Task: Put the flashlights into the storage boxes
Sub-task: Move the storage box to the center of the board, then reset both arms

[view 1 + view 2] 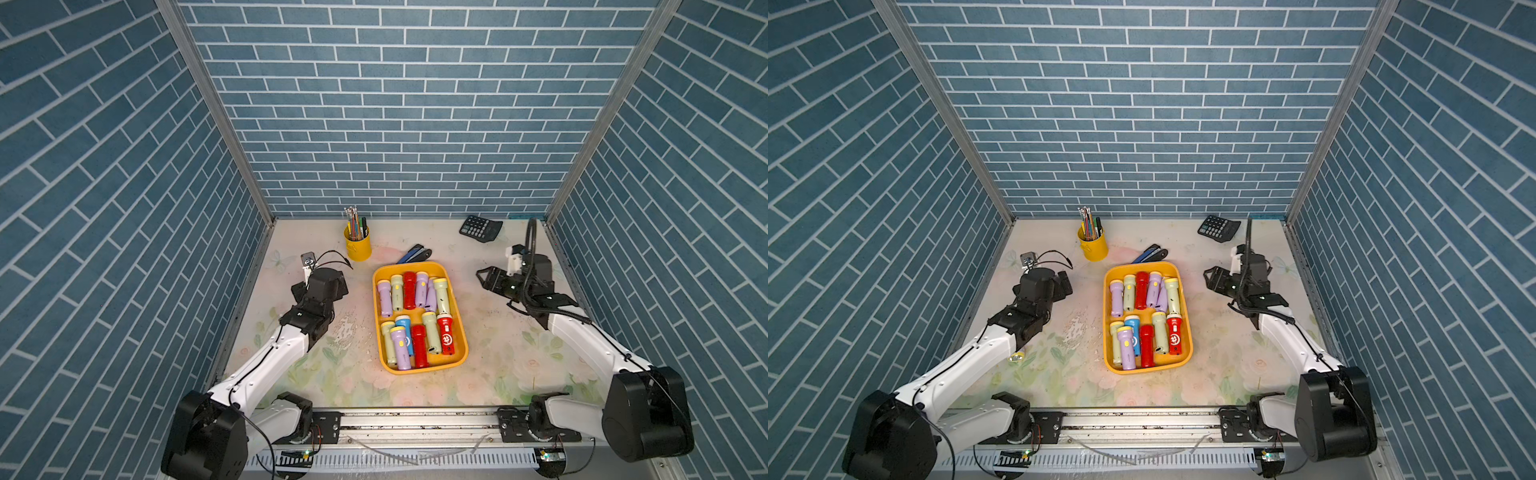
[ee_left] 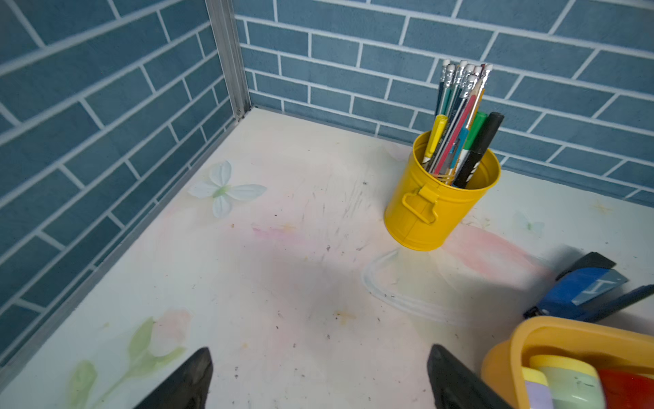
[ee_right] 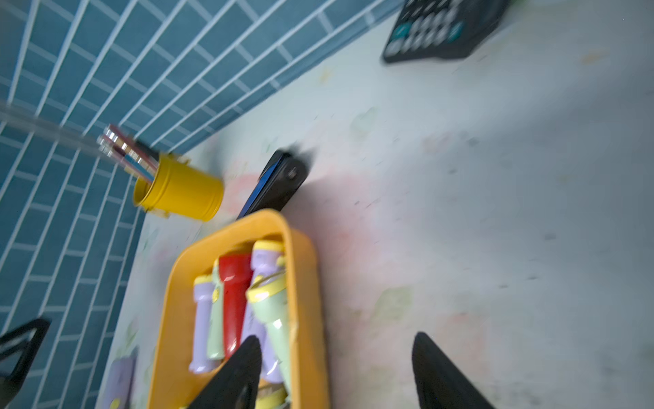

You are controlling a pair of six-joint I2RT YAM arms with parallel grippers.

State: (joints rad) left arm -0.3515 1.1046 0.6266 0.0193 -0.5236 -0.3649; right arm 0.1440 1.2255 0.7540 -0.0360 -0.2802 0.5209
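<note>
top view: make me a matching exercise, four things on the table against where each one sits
Things:
1 pen cup
2 calculator
3 stapler
4 blue flashlight

Places:
A lying in the near half of the yellow tray
B far right corner
C just behind the yellow tray's far rim
D standing to the left of the stapler

Pairs: 1-D, 2-B, 3-C, 4-A
</note>
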